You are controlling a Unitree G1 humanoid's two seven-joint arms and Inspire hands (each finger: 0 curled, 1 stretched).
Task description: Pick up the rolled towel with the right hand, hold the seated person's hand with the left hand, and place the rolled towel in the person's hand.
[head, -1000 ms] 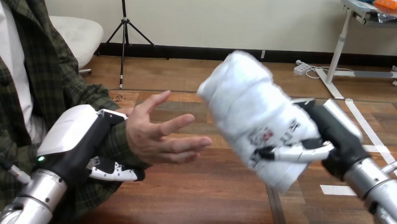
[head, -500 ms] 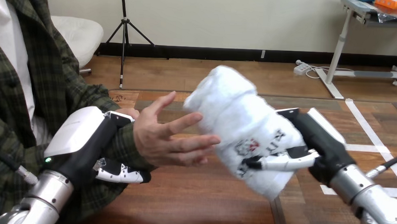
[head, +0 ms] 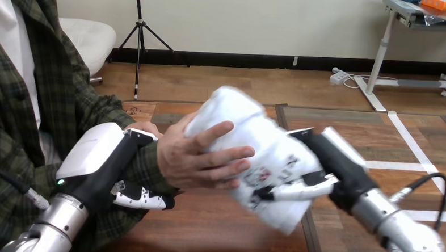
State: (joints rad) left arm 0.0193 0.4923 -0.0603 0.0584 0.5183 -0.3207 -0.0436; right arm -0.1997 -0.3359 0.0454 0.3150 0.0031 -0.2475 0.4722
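From the head view, the robot's left hand (head: 104,165) sits at the left with its fingers (head: 143,200) curled under the person's wrist (head: 146,167), clasping it and keeping the person's hand (head: 194,159) raised above the wooden table (head: 216,228). The right hand (head: 335,160) comes in from the right, wrapped round the lower end of the rolled towel (head: 265,153), one finger lying across the cloth. The towel is tilted, its upper end pressed against the person's palm, and their fingers are spread over its near face rather than closed round it. That, to my eye, is the weak spot. If the right hand lets go before those fingers close, the roll has nothing under it and will likely tip off the palm and drop to the table. The towel is soft and bulky, so it may also sag or start to unroll once the clasp loosens. A further push from the right arm could bend the person's fingers backward. The left hand's hold also matters, since a tighter squeeze or a twist on the wrist would be uncomfortable and could jerk the palm away from the towel.
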